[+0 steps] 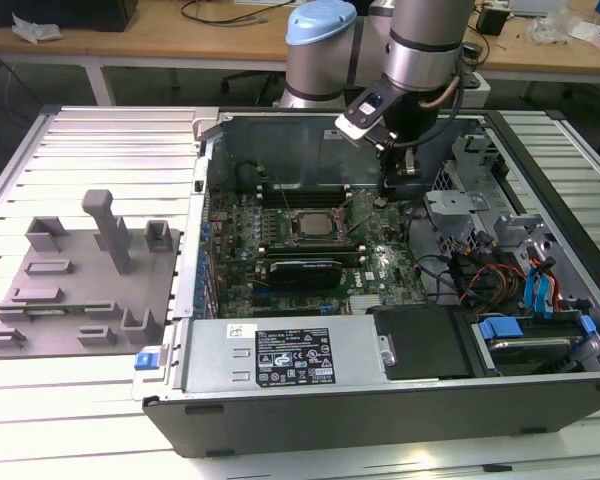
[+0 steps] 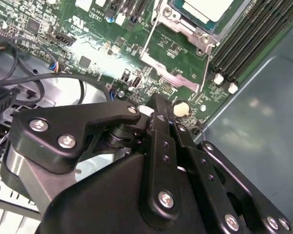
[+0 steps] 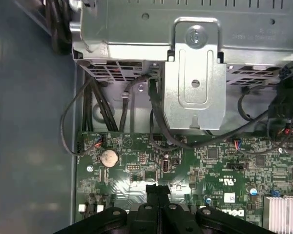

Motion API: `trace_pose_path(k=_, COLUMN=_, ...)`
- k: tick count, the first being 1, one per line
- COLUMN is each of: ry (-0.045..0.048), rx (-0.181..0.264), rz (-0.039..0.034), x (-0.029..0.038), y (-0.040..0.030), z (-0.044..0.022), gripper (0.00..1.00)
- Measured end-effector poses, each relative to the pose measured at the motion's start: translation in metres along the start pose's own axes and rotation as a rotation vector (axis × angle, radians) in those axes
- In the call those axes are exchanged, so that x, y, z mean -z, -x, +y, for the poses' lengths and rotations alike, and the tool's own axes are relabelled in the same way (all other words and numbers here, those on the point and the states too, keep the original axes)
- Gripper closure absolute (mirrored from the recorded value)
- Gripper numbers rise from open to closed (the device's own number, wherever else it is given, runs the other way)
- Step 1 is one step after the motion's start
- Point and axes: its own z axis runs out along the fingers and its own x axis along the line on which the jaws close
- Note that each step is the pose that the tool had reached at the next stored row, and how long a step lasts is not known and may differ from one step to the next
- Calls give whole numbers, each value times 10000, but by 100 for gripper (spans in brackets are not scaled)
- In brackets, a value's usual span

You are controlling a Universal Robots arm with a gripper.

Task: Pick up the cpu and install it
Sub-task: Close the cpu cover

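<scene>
One slatted worktop (image 1: 80, 410) carries the open computer case (image 1: 280, 415), and we see its green motherboard (image 1: 380, 265), then the jaws clenched on nothing just above it, and the cpu (image 2: 210, 6) sitting in the socket (image 2: 183, 27) nearby.

Computer case (image 1: 280, 420) lies open-topped, so entry is straight down. Air over the cpu (image 2: 210, 7) is free. Its socket frame (image 2: 183, 25) and the RAM slots (image 2: 249, 39) alongside sit low. At the exterior view's right, the metal drive cage (image 1: 458, 205) and loose cables (image 1: 480, 285) crowd the motherboard (image 1: 380, 270) edge. Black expansion card (image 1: 305, 270) stands up just camera-side of the socket. Power supply (image 1: 280, 355) walls off the near side. Outside the case, a grey peg plate (image 1: 80, 290) takes up tabletop (image 1: 110, 420), with free slats nearer the camera.
</scene>
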Motion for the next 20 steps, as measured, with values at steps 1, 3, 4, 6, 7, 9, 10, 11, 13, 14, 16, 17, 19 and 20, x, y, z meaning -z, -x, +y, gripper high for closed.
trace_pose_path(k=1, ry=0, rx=-1, rz=-1, x=-29, y=1, z=-1, gripper=89)
trace_pose_path(k=3, ry=-1, rx=-2, rz=-2, x=-68, y=1, z=-2, gripper=89)
trace_pose_path(k=4, ry=0, rx=-2, rz=-1, x=-187, y=0, z=-5, gripper=89)
trace_pose_path(k=6, ry=0, rx=-2, rz=-1, x=-189, y=0, z=-5, gripper=89)
trace_pose_path(k=7, ry=0, rx=-4, rz=0, x=-190, y=0, z=-16, gripper=89)
trace_pose_path(k=9, ry=0, rx=-3, rz=-2, x=-188, y=-1, z=-46, gripper=89)
trace_pose_path(k=10, ry=0, rx=-2, rz=-1, x=-187, y=-1, z=-66, gripper=89)
trace_pose_path(k=11, ry=0, rx=-3, rz=-2, x=-187, y=-1, z=-81, gripper=89)
trace_pose_path(k=13, ry=2, rx=-3, rz=-2, x=-187, y=-1, z=-96, gripper=89)
trace_pose_path(k=14, ry=4, rx=-3, rz=-2, x=-186, y=-2, z=-103, gripper=89)
trace_pose_path(k=16, ry=14, rx=-3, rz=-2, x=-186, y=-2, z=-124, gripper=89)
trace_pose_path(k=17, ry=21, rx=-3, rz=-3, x=-185, y=-2, z=-132, gripper=89)
trace_pose_path(k=19, ry=54, rx=-3, rz=-1, x=-185, y=-3, z=-166, gripper=89)
trace_pose_path(k=20, ry=69, rx=-3, rz=-1, x=-184, y=-3, z=-181, gripper=89)
